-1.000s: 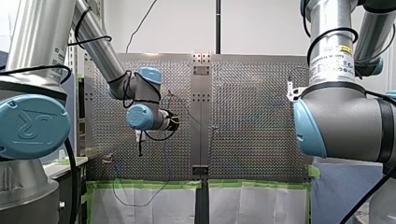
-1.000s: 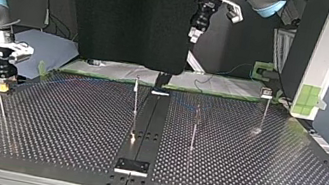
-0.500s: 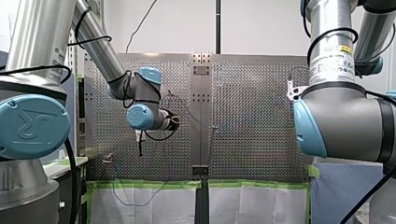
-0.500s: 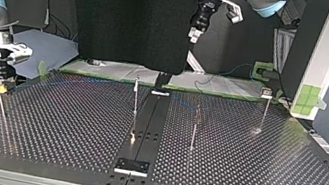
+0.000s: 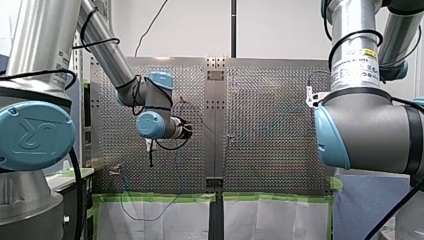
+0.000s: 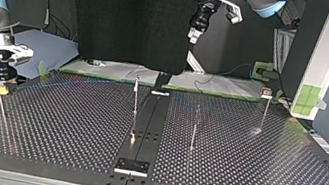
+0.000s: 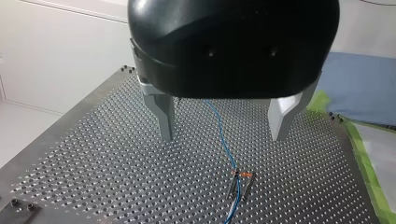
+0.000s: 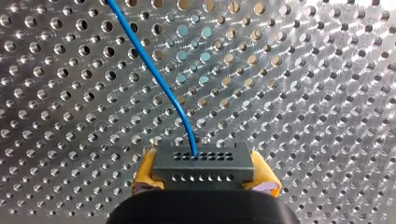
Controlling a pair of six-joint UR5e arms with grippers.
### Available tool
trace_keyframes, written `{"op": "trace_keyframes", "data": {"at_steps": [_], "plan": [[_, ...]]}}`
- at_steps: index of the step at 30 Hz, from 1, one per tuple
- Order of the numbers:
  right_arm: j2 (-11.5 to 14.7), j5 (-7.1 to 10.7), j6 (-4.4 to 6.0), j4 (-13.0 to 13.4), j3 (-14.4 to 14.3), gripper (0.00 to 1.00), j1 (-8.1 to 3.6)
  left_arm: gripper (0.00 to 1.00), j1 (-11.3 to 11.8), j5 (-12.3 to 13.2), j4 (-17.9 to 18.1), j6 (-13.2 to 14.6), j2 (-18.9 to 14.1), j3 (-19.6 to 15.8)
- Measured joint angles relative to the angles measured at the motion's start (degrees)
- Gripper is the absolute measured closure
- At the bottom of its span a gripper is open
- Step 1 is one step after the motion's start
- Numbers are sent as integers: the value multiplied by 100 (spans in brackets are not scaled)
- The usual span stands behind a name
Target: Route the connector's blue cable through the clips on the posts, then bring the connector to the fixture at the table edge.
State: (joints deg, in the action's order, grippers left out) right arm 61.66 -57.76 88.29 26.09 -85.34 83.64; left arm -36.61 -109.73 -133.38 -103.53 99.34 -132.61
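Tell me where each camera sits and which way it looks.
Front view: behind and above the robot, over the table; my left arm left, my right arm right.
Top view: across the table, facing the arms; my right gripper at its left, my left gripper higher.
Left wrist view: on my left wrist, past open fingers to the blue cable.
Right wrist view: on my right wrist; pads grip the connector.
Both wrist views show the cable.

Bright overhead glare on the perforated table [image 8: 303, 70]
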Motion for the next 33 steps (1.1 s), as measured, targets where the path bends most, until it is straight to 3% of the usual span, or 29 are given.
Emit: {"op": "trace_keyframes", "data": {"at_steps": [11, 14, 15, 16, 18, 19, 20, 21, 22, 23, 33], "plan": [[1, -32, -7, -1, -2, 100, 18, 0, 1, -3, -13, 0, 0, 1], [13, 192, -37, -181, 26, 98, 19, 0, 0, -6, -14, 0, 0, 1], [13, 200, -38, -187, 26, 81, 17, 0, 0, -7, -13, 0, 0, 1], [13, 200, -38, -191, 25, 81, 17, 0, 0, -7, -13, 0, 0, 1], [10, 202, -38, -192, 22, 54, 16, 0, 0, -8, -14, 0, 0, 1], [8, 202, -38, -193, 20, 54, 16, 0, -1, -8, -13, 0, 0, 1], [5, 202, -38, -193, 18, 39, 14, 0, 0, -8, -13, 0, 0, 1], [2, 201, -38, -194, 16, 31, 14, 0, 0, -8, -14, 0, 0, 1], [0, 201, -38, -197, 16, 31, 14, 0, 0, -9, -14, 0, 0, 1], [-1, 200, -38, -202, 14, 24, 11, 0, -1, -9, -14, 0, 0, 1], [-1, 201, -38, -195, 15, 16, 14, 0, 1, -9, -14, 0, 0, 1]]}}
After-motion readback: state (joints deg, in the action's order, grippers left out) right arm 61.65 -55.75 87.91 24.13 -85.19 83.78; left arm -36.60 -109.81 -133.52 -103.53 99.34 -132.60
